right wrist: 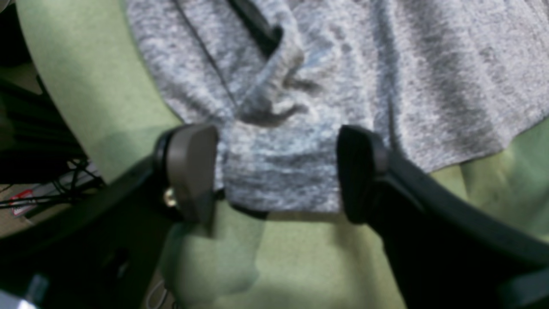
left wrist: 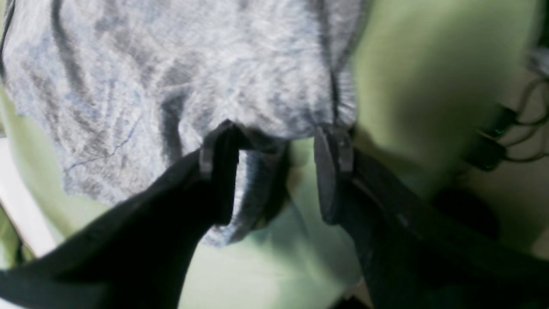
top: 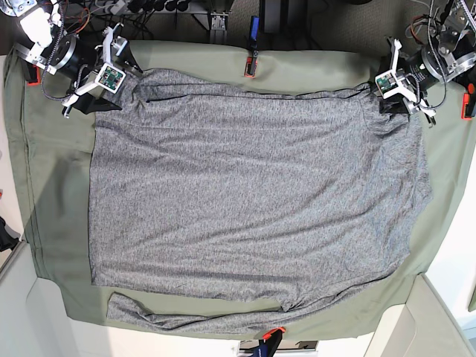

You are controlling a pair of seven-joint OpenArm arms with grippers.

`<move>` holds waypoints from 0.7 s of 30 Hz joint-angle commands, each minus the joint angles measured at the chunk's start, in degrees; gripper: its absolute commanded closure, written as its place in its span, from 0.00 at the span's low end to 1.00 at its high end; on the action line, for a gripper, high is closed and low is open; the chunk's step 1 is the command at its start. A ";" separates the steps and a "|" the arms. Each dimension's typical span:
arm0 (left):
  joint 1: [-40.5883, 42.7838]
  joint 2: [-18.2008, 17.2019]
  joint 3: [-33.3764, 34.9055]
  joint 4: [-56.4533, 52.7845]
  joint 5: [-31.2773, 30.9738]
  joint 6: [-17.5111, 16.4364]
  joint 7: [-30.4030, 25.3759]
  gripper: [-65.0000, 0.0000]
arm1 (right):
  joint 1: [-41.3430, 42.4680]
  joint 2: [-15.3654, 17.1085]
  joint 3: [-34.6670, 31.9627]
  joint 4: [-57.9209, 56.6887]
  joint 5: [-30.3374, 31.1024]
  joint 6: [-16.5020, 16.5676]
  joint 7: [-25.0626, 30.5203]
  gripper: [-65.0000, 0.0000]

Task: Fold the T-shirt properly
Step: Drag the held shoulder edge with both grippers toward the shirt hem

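The heather-grey T-shirt (top: 253, 193) lies spread flat over most of the olive-green table cloth (top: 56, 223). One long sleeve (top: 201, 318) lies along its near edge. My left gripper (left wrist: 274, 146) is open at the shirt's far right corner (left wrist: 193, 73), and a bit of hem (left wrist: 253, 193) sits beside one finger (left wrist: 218, 171). It also shows in the base view (top: 396, 95). My right gripper (right wrist: 274, 171) is open, with the shirt's far left corner (right wrist: 279, 171) lying between its fingers (right wrist: 191, 163), unpinched. It also shows in the base view (top: 105, 91).
Orange clamps hold the cloth at the far edge (top: 249, 68), the near edge (top: 272, 332) and the right side (top: 467, 100). Cables and hardware (top: 186, 9) crowd the back. Bare cloth borders the shirt on the left and right.
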 commanded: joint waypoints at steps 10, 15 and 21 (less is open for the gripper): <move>-2.23 -1.16 3.98 -1.07 7.02 0.85 -1.20 0.58 | 0.42 0.76 0.28 0.20 -0.81 -2.05 -1.25 0.34; -2.25 -1.29 3.98 -1.07 9.11 0.70 -1.20 1.00 | 0.42 0.76 0.28 0.20 -0.85 -2.10 -1.25 0.65; -2.25 -2.03 3.98 -1.03 9.18 2.45 -0.94 1.00 | 0.42 0.81 0.35 0.26 -0.81 -2.10 -2.08 1.00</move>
